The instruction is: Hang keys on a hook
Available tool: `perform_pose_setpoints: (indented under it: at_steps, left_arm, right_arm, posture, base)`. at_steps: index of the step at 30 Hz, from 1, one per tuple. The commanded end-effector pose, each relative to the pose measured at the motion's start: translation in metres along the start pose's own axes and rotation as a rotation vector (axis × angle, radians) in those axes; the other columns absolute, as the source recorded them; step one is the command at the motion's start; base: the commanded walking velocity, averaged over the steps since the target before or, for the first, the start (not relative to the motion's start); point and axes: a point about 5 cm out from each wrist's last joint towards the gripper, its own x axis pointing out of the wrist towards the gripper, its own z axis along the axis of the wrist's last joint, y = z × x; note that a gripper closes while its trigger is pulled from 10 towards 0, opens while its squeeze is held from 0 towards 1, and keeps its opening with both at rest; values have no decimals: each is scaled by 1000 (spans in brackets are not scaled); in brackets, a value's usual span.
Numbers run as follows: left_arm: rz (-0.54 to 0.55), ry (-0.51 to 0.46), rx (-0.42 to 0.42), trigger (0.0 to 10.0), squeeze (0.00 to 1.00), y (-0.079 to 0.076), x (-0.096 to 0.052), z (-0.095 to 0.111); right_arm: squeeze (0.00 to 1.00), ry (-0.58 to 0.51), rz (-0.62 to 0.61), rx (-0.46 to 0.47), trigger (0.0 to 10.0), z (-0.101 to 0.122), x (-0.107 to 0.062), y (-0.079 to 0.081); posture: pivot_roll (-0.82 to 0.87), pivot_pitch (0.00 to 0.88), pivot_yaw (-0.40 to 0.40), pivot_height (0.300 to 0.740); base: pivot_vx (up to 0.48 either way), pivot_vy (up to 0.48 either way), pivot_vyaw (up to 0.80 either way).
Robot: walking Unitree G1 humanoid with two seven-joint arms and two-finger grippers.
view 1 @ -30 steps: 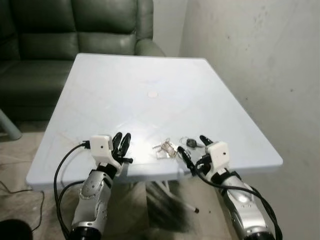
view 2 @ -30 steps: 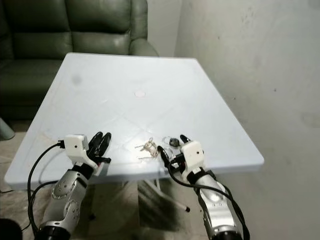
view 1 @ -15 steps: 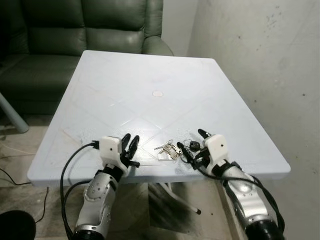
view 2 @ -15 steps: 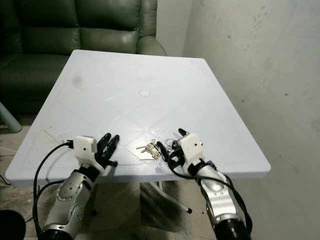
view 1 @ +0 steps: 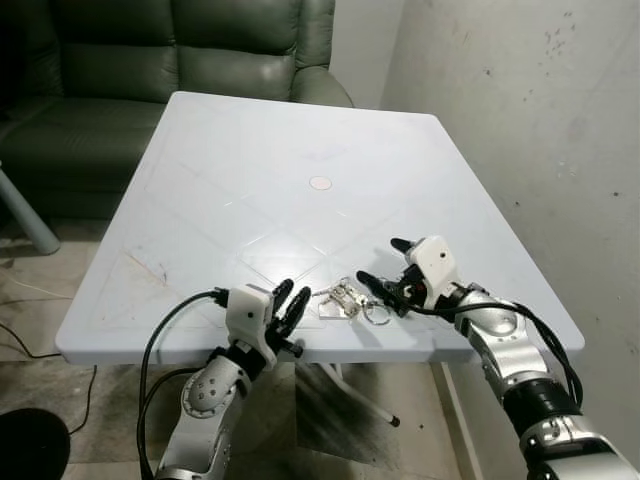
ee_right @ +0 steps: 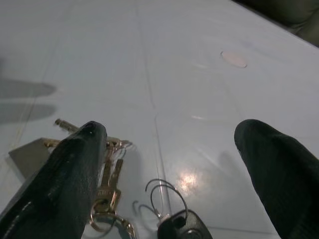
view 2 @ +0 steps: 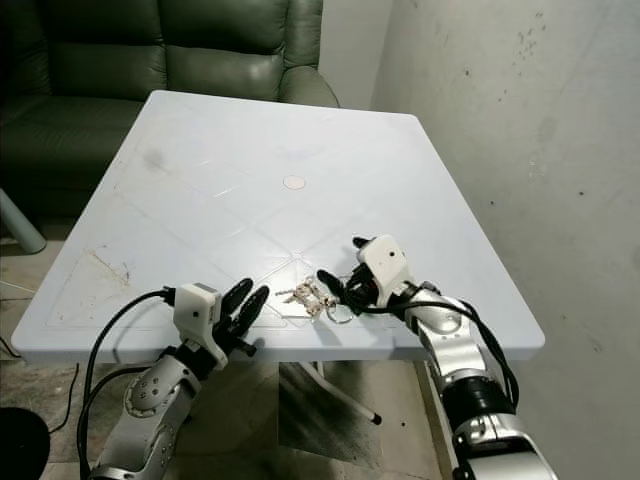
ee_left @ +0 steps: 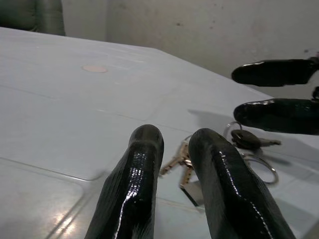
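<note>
- Brass and silver keys (view 1: 345,297) lie flat in a bunch on the white table (view 1: 250,180), near its front edge, between the two grippers.
- Long axis of the bunch runs roughly side to side along that edge; the blades fan toward the robot's left, with the rings and a dark fob on the right end.
- Right gripper (view 1: 384,262) sits low over the ring end, fingers spread wide apart, one above the fob, one dipping by the rings; whether it touches them is hard to tell.
- Right wrist view gives the close look: key blades (ee_right: 107,172), a thin wire ring and the dark fob (ee_right: 182,226), cut off at the frame edge, between the two open fingers.
- Left gripper (view 1: 287,303) hovers at the table edge just left of the bunch, fingers nearly together with a slim gap, holding nothing.
- Left wrist view looks past those fingers (ee_left: 139,164) to the keys beyond, partly hidden behind them.
- Dark green sofa (view 1: 150,50) stands behind the table.
</note>
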Motion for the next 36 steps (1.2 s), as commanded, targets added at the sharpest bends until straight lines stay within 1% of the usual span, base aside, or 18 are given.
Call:
perform_pose_setpoints:
  at_steps: [1, 9, 10, 11, 12, 14, 15, 17, 18, 19, 20, 21, 22, 31, 32, 34, 35, 36]
  left_arm:
    - [-29, 0, 10, 10000, 0, -5, 1, 2]
    - [-29, 0, 6, 10000, 0, -9, -1, 3]
    - [-29, 0, 6, 10000, 0, -9, -1, 3]
    - [-29, 0, 6, 10000, 0, -9, -1, 4]
    - [-28, 0, 7, 10000, 0, -9, -1, 4]
    - [-26, 0, 7, 10000, 0, -8, -1, 4]
    - [-25, 0, 8, 10000, 0, -8, -1, 4]
    - [-23, 0, 9, 10000, 0, -7, -1, 5]
    - [-21, 0, 10, 10000, 0, -7, -1, 5]
    - [-21, 0, 10, 10000, 0, -7, -1, 5]
    - [-20, -1, 10, 10000, 0, -7, -1, 5]
    - [-20, -1, 10, 10000, 0, -7, -1, 5]
    - [-19, -1, 10, 10000, 0, -8, -1, 5]
    - [-13, -8, 11, 10000, 0, -10, 1, 7]
    - [-9, -10, 11, 10000, 0, -10, 2, 8]
    - [-6, -11, 12, 10000, 0, -10, 1, 8]
    - [-4, -11, 12, 10000, 0, -10, 1, 8]
    - [-3, -11, 12, 10000, 0, -10, 1, 8]
  right_arm:
    - [0, 15, 18, 0, 10000, 0, -4, -7]
    - [0, 84, 51, 59, 9373, -11, -9, -12]
    - [0, 91, 57, 71, 7843, -13, -9, -12]
    - [0, 94, 62, 78, 7843, -14, -10, -12]
    - [0, 100, 67, 87, 2627, -15, -10, -12]
    - [0, 108, 68, 90, 2745, -16, -10, -12]
    - [0, 112, 71, 91, 1608, -16, -10, -12]
    - [0, 118, 65, 98, 2078, -17, -9, -12]
    - [0, 114, 67, 113, 7216, -16, -8, -12]
    - [0, 114, 67, 113, 7216, -16, -8, -12]
    - [0, 112, 69, 126, 5686, -16, -7, -12]
    - [0, 112, 69, 126, 5686, -16, -7, -12]
    - [0, 110, 72, 135, 10000, -15, -6, -12]
    - [0, 125, 89, 125, 10000, -9, 4, -10]
    - [0, 131, 97, 115, 8941, -8, 6, -10]
    - [0, 134, 102, 108, 8706, -7, 7, -10]
    - [0, 134, 109, 103, 3804, -6, 8, -9]
    - [0, 133, 113, 101, 3804, -6, 8, -9]
  posture:
    - [33, 30, -113, 740]
    - [45, 40, -116, 740]
    - [47, 40, -116, 740]
    - [47, 40, -116, 740]
    - [51, 40, -118, 740]
    - [51, 40, -118, 740]
    - [53, 39, -120, 740]
    - [53, 39, -120, 740]
    - [56, 39, -122, 740]
    - [56, 39, -122, 740]
    - [63, 37, -125, 740]
    - [63, 37, -125, 740]
    - [64, 35, -125, 740]
    - [85, 28, -141, 740]
    - [92, 24, -145, 740]
    - [98, 21, -149, 740]
    - [98, 21, -149, 740]
    - [98, 21, -149, 740]
  base:
    - [0, 0, 0]
    - [0, 0, 0]
    - [0, 0, 0]
    - [0, 0, 0]
    - [0, 0, 0]
    - [0, 0, 0]
    - [0, 0, 0]
    - [0, 0, 0]
    - [0, 0, 0]
    - [0, 0, 0]
    - [0, 0, 0]
    - [0, 0, 0]
    - [0, 0, 0]
    - [0, 0, 0]
    - [0, 0, 0]
    - [0, 0, 0]
    - [0, 0, 0]
    - [0, 0, 0]
